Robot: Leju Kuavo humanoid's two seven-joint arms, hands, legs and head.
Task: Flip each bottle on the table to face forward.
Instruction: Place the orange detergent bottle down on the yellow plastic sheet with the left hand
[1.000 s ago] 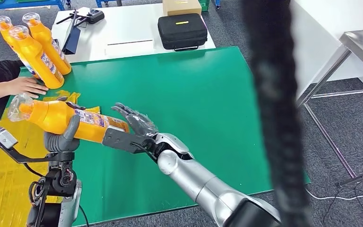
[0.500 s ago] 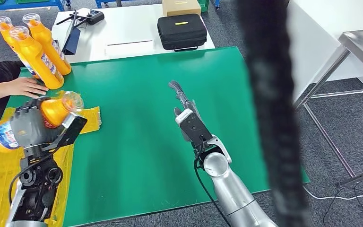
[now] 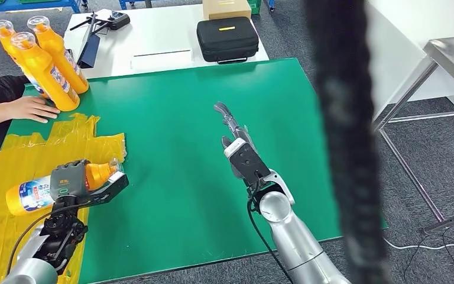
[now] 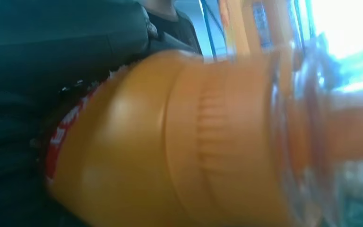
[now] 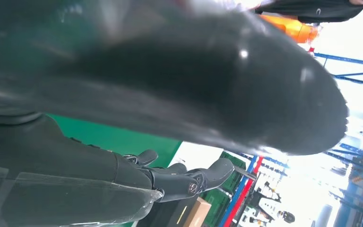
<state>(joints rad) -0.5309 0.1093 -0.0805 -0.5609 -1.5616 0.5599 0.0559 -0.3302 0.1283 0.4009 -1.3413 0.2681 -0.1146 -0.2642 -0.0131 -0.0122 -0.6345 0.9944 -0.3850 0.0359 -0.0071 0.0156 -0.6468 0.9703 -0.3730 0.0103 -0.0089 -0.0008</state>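
My left hand (image 3: 71, 180) grips an orange bottle (image 3: 32, 193) lying on its side low over the yellow sheet (image 3: 12, 160), its clear cap (image 3: 116, 168) toward the table's middle. Close up in the left wrist view, the bottle's orange shoulder (image 4: 170, 151) and clear cap (image 4: 312, 142) loom large. Three more orange bottles (image 3: 44, 68) stand leaning together at the green table's (image 3: 189, 106) far left corner. My right hand (image 3: 236, 139) hovers over the table's middle, fingers (image 5: 189, 177) apart and holding nothing.
A person's hand (image 3: 32, 109) rests on the table beside the standing bottles. Behind the green table is a white table (image 3: 153, 35) with a black case (image 3: 227, 38), a cardboard box (image 3: 227, 9) and a controller (image 3: 115, 21). A blurred dark cable (image 3: 343, 142) hangs close to the camera.
My left hand turned the bottle end for end after my right hand let go, then lowered it onto the yellow sheet. The right hand withdrew to the table's middle and stayed.
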